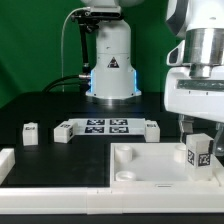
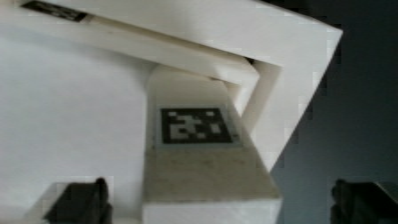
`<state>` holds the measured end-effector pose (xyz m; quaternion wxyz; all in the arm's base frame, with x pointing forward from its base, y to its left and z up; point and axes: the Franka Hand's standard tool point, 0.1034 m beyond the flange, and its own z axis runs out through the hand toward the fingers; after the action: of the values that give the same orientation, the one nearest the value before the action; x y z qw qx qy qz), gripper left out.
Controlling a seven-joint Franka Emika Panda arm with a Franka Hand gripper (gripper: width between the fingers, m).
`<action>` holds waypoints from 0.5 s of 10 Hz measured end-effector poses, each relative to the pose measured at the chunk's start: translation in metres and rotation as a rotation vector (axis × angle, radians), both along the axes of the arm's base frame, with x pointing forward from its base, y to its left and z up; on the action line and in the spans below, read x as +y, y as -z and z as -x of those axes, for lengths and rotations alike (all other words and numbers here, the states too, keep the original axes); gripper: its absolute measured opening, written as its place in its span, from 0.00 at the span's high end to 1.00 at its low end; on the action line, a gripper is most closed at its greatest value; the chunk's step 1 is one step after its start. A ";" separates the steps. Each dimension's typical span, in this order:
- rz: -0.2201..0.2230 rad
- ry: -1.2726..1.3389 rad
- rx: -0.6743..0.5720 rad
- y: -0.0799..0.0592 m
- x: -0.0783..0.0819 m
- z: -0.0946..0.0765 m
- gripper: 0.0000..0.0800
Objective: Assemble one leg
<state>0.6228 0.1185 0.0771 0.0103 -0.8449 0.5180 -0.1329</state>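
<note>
A white leg with a square marker on its face stands upright at the near right corner of the large white tabletop. My gripper hangs straight over it. In the wrist view the leg lies between my two dark fingertips, with a gap on each side. The gripper is open and touches nothing. The tabletop's rim and corner show behind the leg.
Three more small white legs lie on the dark table around the marker board. The robot base stands at the back. A white bracket sits at the exterior view's left edge.
</note>
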 end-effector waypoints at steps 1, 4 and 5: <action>0.018 -0.080 0.006 0.000 0.002 0.000 0.19; 0.122 -0.482 0.010 -0.003 0.004 -0.005 0.19; 0.157 -0.600 0.006 -0.004 0.004 -0.006 0.19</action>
<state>0.6285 0.1228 0.0814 -0.0178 -0.9588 0.2336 -0.1610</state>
